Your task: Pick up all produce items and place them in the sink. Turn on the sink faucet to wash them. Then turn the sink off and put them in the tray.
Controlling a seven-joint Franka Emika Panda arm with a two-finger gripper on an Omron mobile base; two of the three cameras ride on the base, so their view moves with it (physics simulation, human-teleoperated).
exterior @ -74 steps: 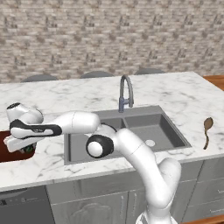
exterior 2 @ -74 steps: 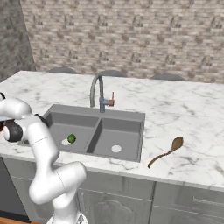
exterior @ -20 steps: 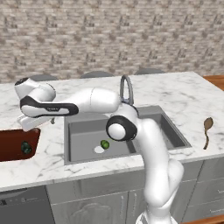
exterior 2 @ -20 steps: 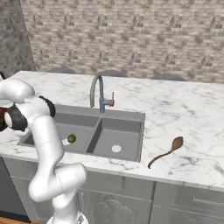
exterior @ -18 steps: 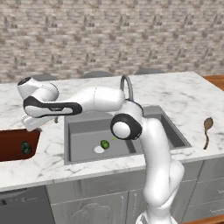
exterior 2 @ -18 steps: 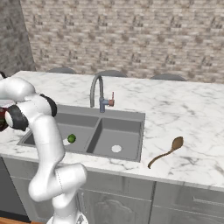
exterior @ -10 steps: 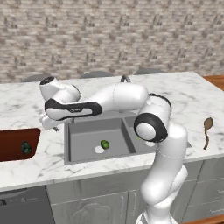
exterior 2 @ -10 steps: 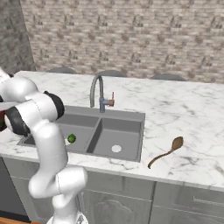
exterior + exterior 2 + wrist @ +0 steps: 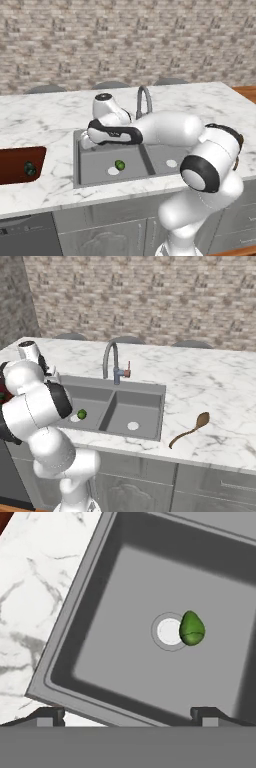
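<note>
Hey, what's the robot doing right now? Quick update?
Gripper open, empty, above the sink's left basin. Green fruit beside the drain; dark one in the tray. Nothing in the way.

Arm shell: glossy white, built of rounded, bulbous segments that taper from thick near the base to slimmer toward the hand.
Joints: dark, nearly black rings and caps between the white segments; one large round dark-rimmed cap with a pale grey face sits on the elbow.
Wrist section: a black band runs lengthwise along the white forearm link, with a round dark cap on top of the wrist housing.
Gripper (image 9: 128, 714): two small dark grey finger tips (image 9: 46, 714), blocky and squared, set wide apart.
Cables, screws: none can be made out. Markings: small pale lettering on the black band.
</note>
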